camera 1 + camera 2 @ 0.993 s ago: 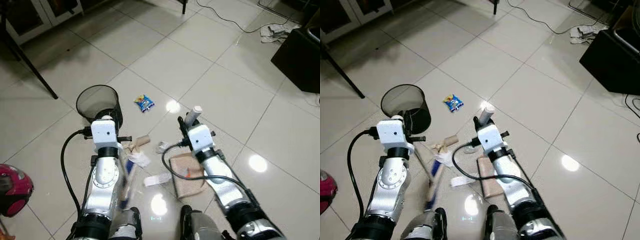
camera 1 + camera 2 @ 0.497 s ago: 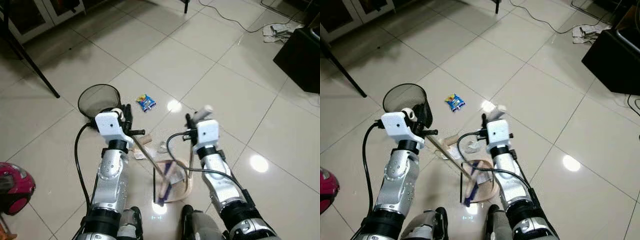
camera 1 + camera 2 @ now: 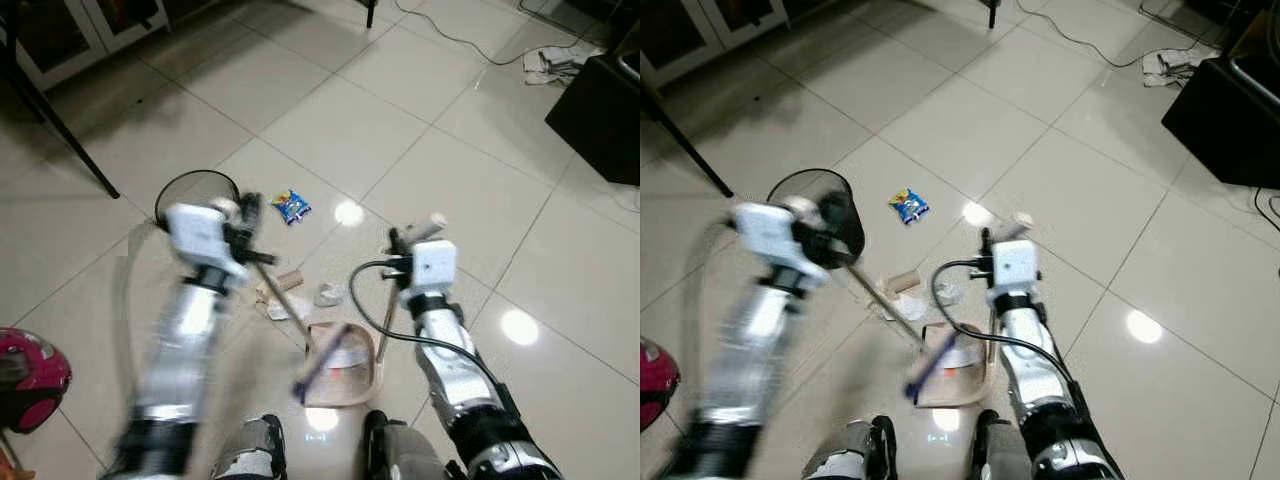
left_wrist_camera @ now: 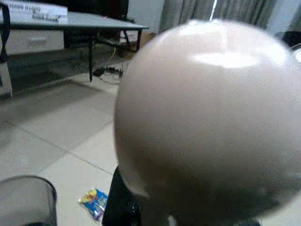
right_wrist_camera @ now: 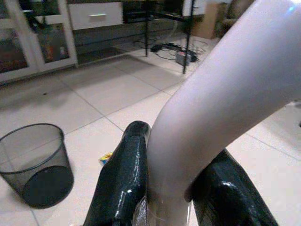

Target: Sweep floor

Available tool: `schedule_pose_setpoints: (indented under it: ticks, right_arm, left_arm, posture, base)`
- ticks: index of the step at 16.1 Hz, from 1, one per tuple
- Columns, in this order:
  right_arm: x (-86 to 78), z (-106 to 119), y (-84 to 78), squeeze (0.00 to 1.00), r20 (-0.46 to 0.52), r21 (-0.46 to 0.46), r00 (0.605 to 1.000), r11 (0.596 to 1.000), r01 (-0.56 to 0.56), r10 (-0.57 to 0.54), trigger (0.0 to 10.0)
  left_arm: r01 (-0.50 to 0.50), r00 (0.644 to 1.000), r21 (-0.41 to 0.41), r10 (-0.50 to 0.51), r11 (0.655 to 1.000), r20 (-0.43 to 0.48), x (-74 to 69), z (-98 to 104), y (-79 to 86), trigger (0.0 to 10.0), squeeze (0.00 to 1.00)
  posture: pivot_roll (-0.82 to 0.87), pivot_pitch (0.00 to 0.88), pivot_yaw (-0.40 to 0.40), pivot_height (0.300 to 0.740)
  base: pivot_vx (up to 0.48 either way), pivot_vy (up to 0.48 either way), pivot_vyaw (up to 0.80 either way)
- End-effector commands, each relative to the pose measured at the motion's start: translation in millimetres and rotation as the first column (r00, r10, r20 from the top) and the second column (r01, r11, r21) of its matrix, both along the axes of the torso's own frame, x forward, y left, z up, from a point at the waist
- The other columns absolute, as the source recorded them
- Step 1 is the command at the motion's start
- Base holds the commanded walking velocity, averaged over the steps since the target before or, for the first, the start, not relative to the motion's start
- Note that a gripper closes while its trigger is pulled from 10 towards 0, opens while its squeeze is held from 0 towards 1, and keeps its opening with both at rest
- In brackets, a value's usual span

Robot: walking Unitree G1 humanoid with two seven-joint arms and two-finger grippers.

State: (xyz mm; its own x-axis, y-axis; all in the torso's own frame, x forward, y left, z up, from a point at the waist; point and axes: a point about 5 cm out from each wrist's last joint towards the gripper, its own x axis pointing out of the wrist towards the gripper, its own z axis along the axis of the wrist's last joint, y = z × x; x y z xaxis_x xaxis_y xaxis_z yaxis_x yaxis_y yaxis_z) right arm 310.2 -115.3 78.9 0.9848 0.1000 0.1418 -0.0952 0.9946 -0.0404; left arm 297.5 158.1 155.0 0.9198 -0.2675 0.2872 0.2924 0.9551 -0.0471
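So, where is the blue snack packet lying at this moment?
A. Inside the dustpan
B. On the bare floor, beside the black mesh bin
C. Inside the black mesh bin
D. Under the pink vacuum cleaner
B: the blue snack packet lies flat on the tile floor just beside the black mesh bin, well ahead of the dustpan held by the right gripper.

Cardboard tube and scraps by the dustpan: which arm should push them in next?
Left. The left gripper holds the broom, whose head sits at the dustpan beside the cardboard tube. The right gripper is shut on the dustpan handle, steadying it.
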Motion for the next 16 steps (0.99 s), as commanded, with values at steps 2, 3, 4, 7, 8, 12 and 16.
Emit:
schedule_pose_setpoints:
  ticks: [2, 3, 4, 7, 8, 12, 16]
  right_arm:
    - [-3.8, 1, -11.2, 0.00, -0.005, 0.032, 1.000, 0.999, 0.024, -0.024, 10.0]
    - [-7.7, 11, -20.1, 0.00, 0.005, 0.085, 1.000, 0.996, 0.011, -0.012, 10.0]
    - [-11.4, 19, -24.9, 0.00, 0.018, 0.108, 1.000, 0.994, -0.004, 0.002, 10.0]
    - [-18.9, 42, -35.0, 0.00, 0.055, 0.148, 0.998, 0.989, -0.017, 0.009, 10.0]
    - [-22.0, 54, -38.8, 0.00, 0.073, 0.164, 0.997, 0.986, -0.020, 0.008, 10.0]
    - [-27.1, 94, -47.3, 0.00, 0.090, 0.183, 0.996, 0.982, -0.043, 0.026, 10.0]
    - [-21.1, 104, -48.0, 0.00, 0.049, 0.173, 0.998, 0.984, -0.040, 0.032, 10.0]
  left_arm:
    - [0.052, 0.998, -0.013, -0.052, 0.999, 0.038, -8.2, 18, 12.0, 10.0, 0.00]
    - [0.060, 0.996, -0.018, -0.059, 0.998, 0.060, -11.8, 32, 22.8, 10.0, 0.00]
    - [0.062, 0.996, -0.027, -0.059, 0.998, 0.072, -14.2, 40, 27.0, 10.0, 0.00]
    - [0.000, 0.996, -0.037, 0.003, 0.999, 0.086, -18.0, 48, 39.9, 10.0, 0.00]
    - [-0.062, 0.994, -0.027, 0.064, 0.998, 0.084, -18.3, 51, 51.3, 10.0, 0.00]
    - [-0.245, 0.968, 0.152, 0.231, 0.958, 0.102, -19.0, 74, 91.2, 10.0, 0.00]
    - [-0.282, 0.952, 0.092, 0.266, 0.955, 0.152, -16.9, 94, 96.1, 10.0, 0.00]
  posture:
    - [0.05, 0.139, 0.021, 0.740]
    - [0.06, 0.119, 0.019, 0.740]
    - [0.06, 0.115, 0.019, 0.740]
    - [0.04, 0.083, 0.026, 0.740]
    - [0.03, 0.072, 0.026, 0.740]
    - [0.03, 0.048, 0.022, 0.740]
    - [0.04, 0.042, 0.013, 0.740]
  base:
    - [0.000, 0.000, 0.00]
    - [0.000, 0.000, 0.00]
    - [0.000, 0.000, 0.00]
    - [0.000, 0.000, 0.00]
    - [0.000, 0.000, 0.00]
    - [0.000, 0.000, 0.00]
    - [0.000, 0.000, 0.00]
